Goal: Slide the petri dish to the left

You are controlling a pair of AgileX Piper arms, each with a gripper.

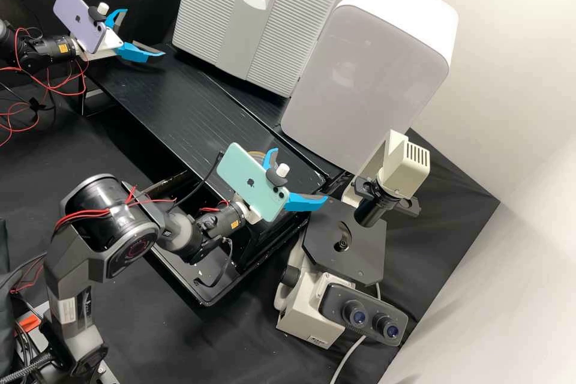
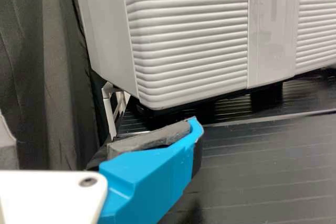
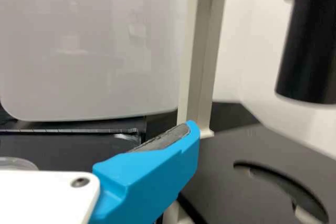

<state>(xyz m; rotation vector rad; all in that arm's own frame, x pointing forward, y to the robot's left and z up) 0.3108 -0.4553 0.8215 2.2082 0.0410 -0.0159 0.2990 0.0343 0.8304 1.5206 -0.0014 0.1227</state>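
Note:
My right gripper (image 1: 300, 175) hangs open over the near-right end of the black ribbed platform (image 1: 180, 108), next to the microscope stage. A sliver of a clear, pale rim, which looks like the petri dish (image 1: 258, 156), shows on the platform behind the mint phone on that wrist. The same rim (image 3: 13, 163) lies at the left edge of the right wrist view; most of it is hidden. My left gripper (image 1: 143, 33) stands open at the platform's far-left end with nothing in it. Its blue finger (image 2: 157, 174) sits low over the ribbed surface.
A ribbed white machine (image 1: 258, 12) stands at the back of the platform. A smooth white box (image 1: 372, 66) stands at its right end. The microscope (image 1: 348, 258), with its black stage (image 3: 262, 182), is on the black cloth right of the platform. Red cables (image 1: 24, 90) trail at the left.

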